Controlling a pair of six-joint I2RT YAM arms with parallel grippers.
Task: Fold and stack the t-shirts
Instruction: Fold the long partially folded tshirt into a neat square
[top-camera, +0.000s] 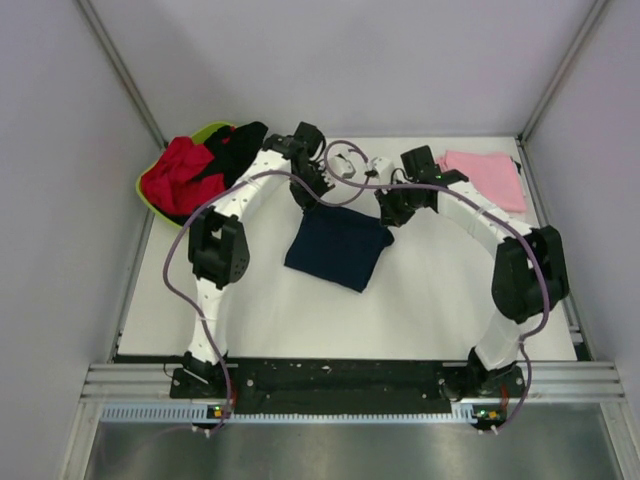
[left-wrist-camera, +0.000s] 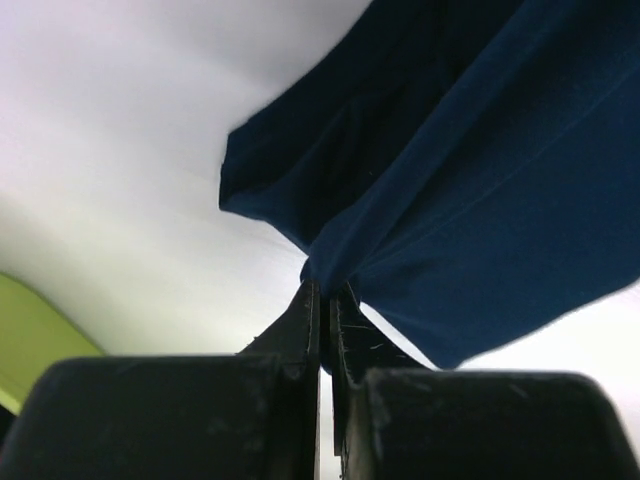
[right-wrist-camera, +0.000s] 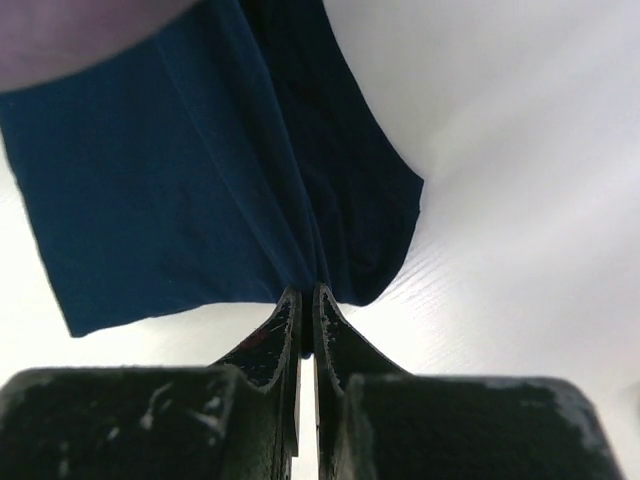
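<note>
A folded dark navy t-shirt (top-camera: 338, 248) hangs between my two grippers over the middle of the table. My left gripper (top-camera: 308, 196) is shut on its far left corner; in the left wrist view (left-wrist-camera: 324, 290) the cloth (left-wrist-camera: 480, 180) bunches into the closed jaws. My right gripper (top-camera: 387, 212) is shut on its far right corner; in the right wrist view (right-wrist-camera: 307, 290) the navy cloth (right-wrist-camera: 180, 200) is pinched between the fingers. A folded light pink t-shirt (top-camera: 487, 176) lies at the far right. Red (top-camera: 178, 175) and black (top-camera: 236, 148) t-shirts sit in the basin.
A lime green basin (top-camera: 150, 196) stands at the far left corner of the white table (top-camera: 430, 310); its edge shows in the left wrist view (left-wrist-camera: 30, 335). Grey walls close in the table on three sides. Cables loop over both arms.
</note>
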